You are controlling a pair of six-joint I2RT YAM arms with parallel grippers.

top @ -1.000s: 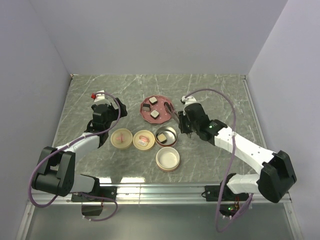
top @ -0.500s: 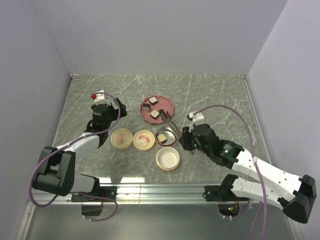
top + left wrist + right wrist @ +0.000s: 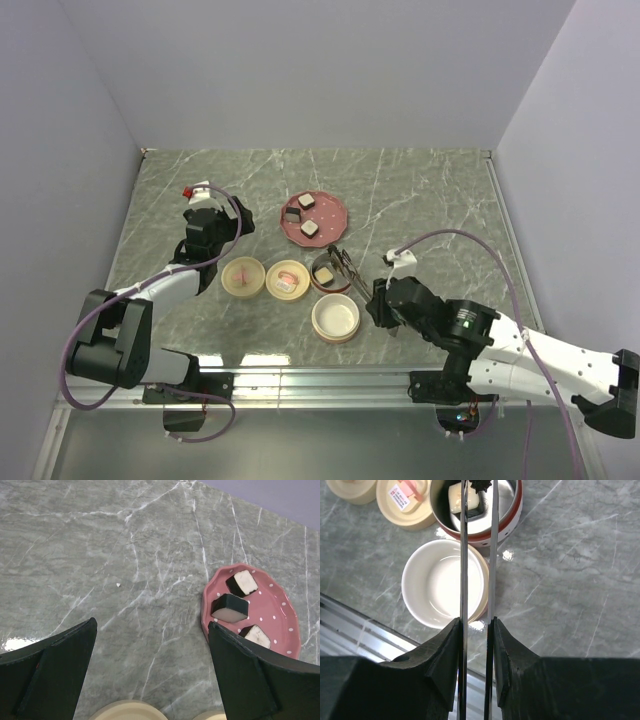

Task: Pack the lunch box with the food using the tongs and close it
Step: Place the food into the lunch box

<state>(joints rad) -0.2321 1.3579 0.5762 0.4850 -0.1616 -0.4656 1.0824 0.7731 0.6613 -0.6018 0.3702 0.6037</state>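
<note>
Right gripper point(image 3: 476, 625) clamped on tongs point(image 3: 463, 570); tong tips over lunch box point(image 3: 512, 515), one food block point(image 3: 459, 497) inside. White bowl point(image 3: 440, 585) just beside box. Left gripper point(image 3: 152, 625) fingers wide apart above table point(image 3: 125, 555). Three more blocks on pink plate point(image 3: 282, 610).

Pink white-dotted plate point(image 3: 283, 611), black-and-white food point(image 3: 229, 608), grey marbled table point(image 3: 125, 555).

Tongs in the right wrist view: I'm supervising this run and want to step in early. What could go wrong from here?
The right fingers pinch the thin tongs only near one end, so they may twist or slip. Their tips hang over the steel tin holding one food block; a low sweep could catch its rim or the cream bowl alongside.
</note>
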